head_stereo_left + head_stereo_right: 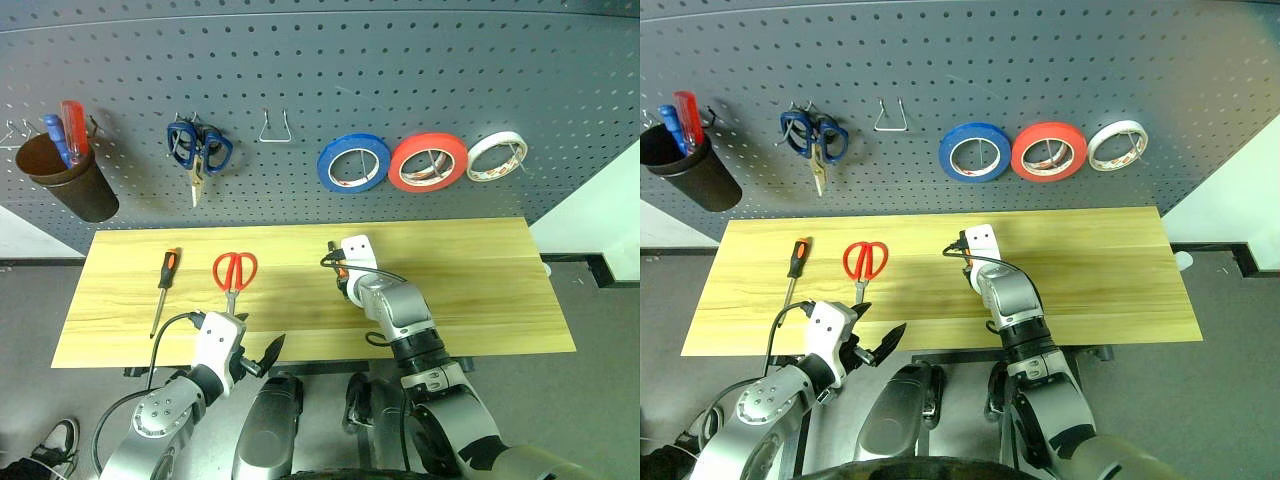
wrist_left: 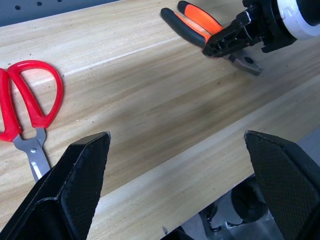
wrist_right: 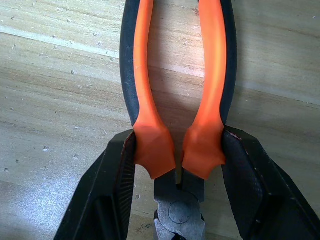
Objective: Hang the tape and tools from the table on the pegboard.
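Observation:
Small pliers (image 3: 150, 145) with orange-and-black handles lie on the light wood table (image 1: 480, 290) near its middle. My right gripper (image 3: 179, 145) is shut on them, one finger against the outside of each handle just above the metal joint. The red-handle scissors (image 1: 233, 272) and the slim orange-handle screwdriver (image 1: 166, 275) lie flat on the table's left part. My left gripper (image 2: 180, 145) hovers open at the table's near edge, close to the scissors (image 2: 25, 105), with nothing in it. The blue tape (image 1: 354, 163) hangs on the dark grey pegboard (image 1: 450, 70).
A red roll (image 1: 428, 161) and a white roll (image 1: 496, 156) hang to the right of the blue one. Blue-handle scissors (image 1: 198, 148) hang further left, beside a bare wire hook (image 1: 274, 128). A brown cup (image 1: 75, 175) at the far left holds a blue and a red screwdriver.

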